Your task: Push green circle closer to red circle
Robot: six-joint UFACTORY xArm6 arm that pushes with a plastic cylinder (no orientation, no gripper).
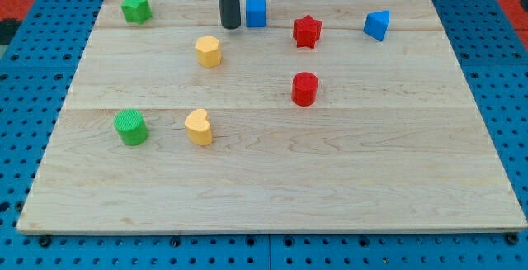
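The green circle sits at the board's left, below the middle. The red circle stands near the board's centre, well to the right of the green one. A yellow heart lies between them, just right of the green circle. My tip rests near the view's top, just left of a blue cube and far above and right of the green circle.
A yellow hexagon lies below my tip. A red star is above the red circle. A blue triangle-like block is at top right. A green star is at top left. The wooden board has edges all round.
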